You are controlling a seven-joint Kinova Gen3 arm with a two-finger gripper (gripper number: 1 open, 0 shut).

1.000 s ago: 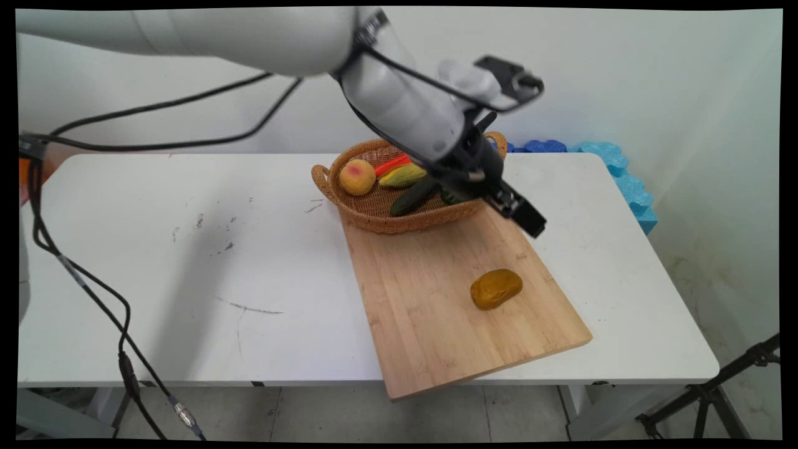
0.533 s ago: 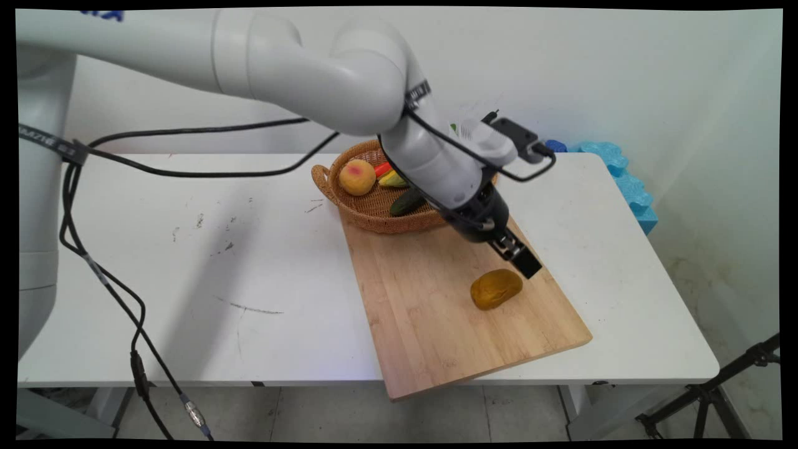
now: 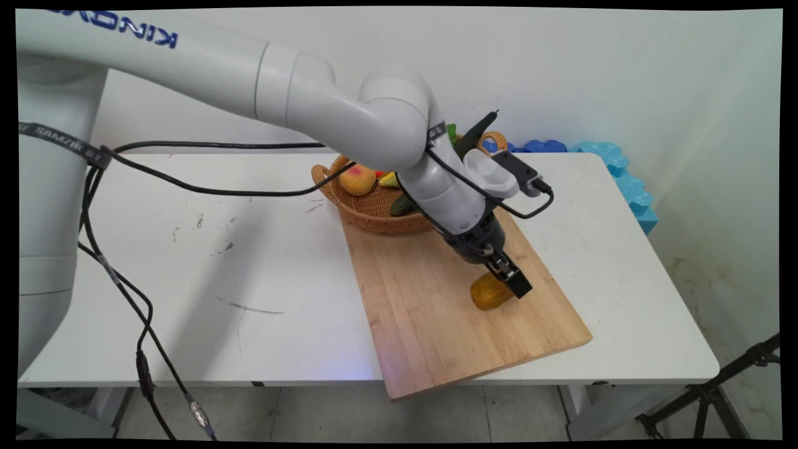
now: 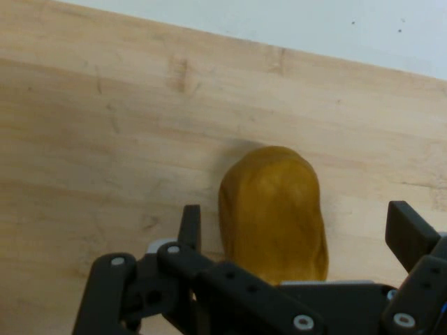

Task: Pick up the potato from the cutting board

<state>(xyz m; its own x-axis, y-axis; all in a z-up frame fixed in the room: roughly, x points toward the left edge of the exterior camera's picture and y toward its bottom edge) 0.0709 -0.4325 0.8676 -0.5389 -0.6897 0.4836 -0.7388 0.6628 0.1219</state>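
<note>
Gripper (image 4: 297, 241) jaws stand wide open, gripping nothing; brown potato (image 4: 274, 213) lies between the fingers (image 4: 190, 227) on the wooden cutting board (image 4: 105, 139), untouched by either.

Pale bamboo-wood cutting board (image 3: 436, 312), matt, fine grain; on it, ochre potato-shaped lump (image 4: 274, 209), smooth, dull sheen.

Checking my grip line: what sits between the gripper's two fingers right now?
The yellow-brown potato lies between the open gripper's fingers, on the wooden cutting board, per the hand view.
</note>
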